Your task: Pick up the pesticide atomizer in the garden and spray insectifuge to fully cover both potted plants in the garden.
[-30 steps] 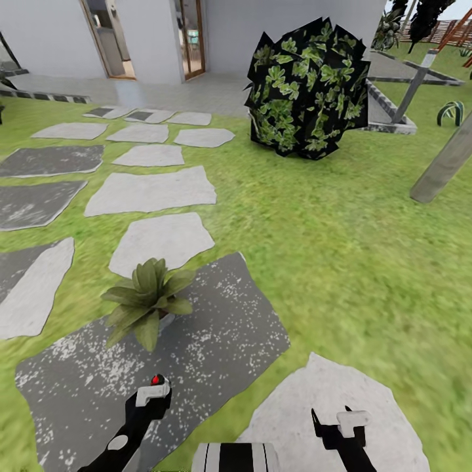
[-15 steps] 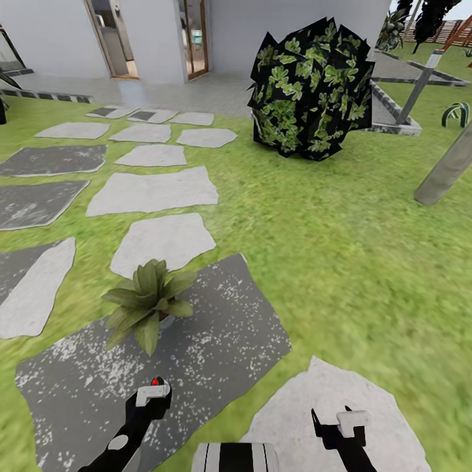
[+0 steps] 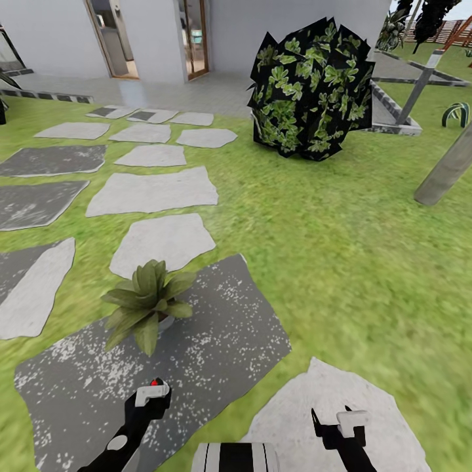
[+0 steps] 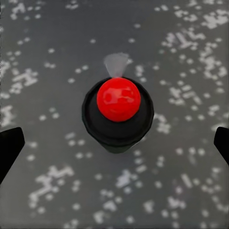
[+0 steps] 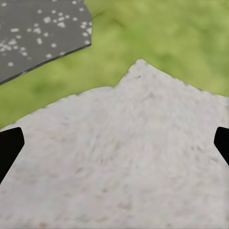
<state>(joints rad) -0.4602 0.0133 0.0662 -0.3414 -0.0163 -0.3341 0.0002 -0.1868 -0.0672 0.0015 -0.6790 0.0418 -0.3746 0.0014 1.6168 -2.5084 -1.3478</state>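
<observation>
The pesticide atomizer [image 3: 155,382] stands upright on a dark speckled stepping stone [image 3: 216,328] of the garden. In the left wrist view the atomizer [image 4: 118,99] is seen from straight above as a red dot on a round dark body. My left gripper [image 3: 152,395] hovers over it, open. Its dark fingertips [image 4: 9,148] sit far apart on either side and do not touch it. One potted plant [image 3: 145,303], a low green rosette, stands on the same stone just beyond. My right gripper [image 3: 341,423] is open with nothing in it, over a pale stone [image 5: 119,162].
Grey stepping stones [image 3: 151,190] run across the lawn toward the white house [image 3: 157,39]. A big dark leafy bush [image 3: 308,85] stands at the back right. A leaning grey post [image 3: 446,170] is at the right edge. Open grass [image 3: 341,249] lies between.
The whole view has shifted very slightly, so the camera has moved. Both grippers keep their places and stay open. The red dot sits a touch nearer my left gripper.
</observation>
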